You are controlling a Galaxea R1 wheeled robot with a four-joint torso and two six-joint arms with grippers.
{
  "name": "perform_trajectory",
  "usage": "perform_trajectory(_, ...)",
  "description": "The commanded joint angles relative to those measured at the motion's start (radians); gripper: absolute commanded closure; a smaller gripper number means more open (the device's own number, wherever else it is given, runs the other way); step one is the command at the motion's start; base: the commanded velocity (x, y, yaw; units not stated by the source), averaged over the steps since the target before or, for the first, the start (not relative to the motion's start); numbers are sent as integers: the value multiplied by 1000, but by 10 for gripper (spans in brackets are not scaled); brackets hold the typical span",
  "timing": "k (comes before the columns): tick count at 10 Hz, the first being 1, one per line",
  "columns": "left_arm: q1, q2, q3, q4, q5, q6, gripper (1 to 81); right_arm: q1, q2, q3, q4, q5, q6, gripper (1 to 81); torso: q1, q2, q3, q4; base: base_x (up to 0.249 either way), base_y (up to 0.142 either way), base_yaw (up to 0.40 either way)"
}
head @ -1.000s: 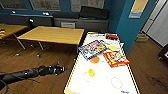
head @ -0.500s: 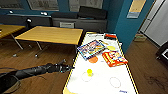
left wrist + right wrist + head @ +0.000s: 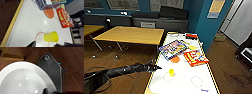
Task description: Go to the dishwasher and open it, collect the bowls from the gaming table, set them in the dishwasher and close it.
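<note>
The gaming table [image 3: 159, 62], white-topped with a yellow edge, runs away from me on the right. On it a yellow cup [image 3: 171, 72] [image 3: 51, 36] stands upright, past it an orange round dish [image 3: 175, 59] [image 3: 49, 13]. My left gripper [image 3: 155, 67] [image 3: 50, 45] reaches over the table's left edge, open, its dark fingertips [image 3: 31, 44] either side of the cup and short of it. A white bowl [image 3: 23, 79] hangs close under my right wrist above the wooden floor, my right gripper shut on its rim. The dishwasher is out of view.
A blue game box [image 3: 172, 48] and a red one [image 3: 195, 57] lie mid-table, with a yellow round piece [image 3: 192, 47] beyond. A wooden table [image 3: 131, 35] stands left of the gaming table, dark sofas behind it. The robot's dark base [image 3: 52, 68] is under the bowl.
The left arm has stretched slightly further toward the table's edge. The view has crept a little closer to the table.
</note>
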Motion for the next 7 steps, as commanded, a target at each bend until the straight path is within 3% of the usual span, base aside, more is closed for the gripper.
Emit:
perform_trajectory(1, -148, 41, -36, 4, 63, -3, 10, 23, -45, 28, -28, -72, -4, 811, 0, 0, 0, 0, 0, 0, 0)
perform_trajectory(4, -169, 115, -95, 7, 91, -2, 10, 23, -45, 28, -31, -72, -4, 811, 0, 0, -89, 0, 0, 0, 0)
perform_trajectory(5, -180, 128, -96, 7, 91, -3, 10, 23, -47, 30, -31, -72, -4, 811, 0, 0, -30, 0, 0, 0, 0)
perform_trajectory(7, -204, 154, -110, -5, 91, -3, 10, 28, -47, 34, -32, -73, -4, 811, 1, 1, -73, 0, 0, 0, 0)
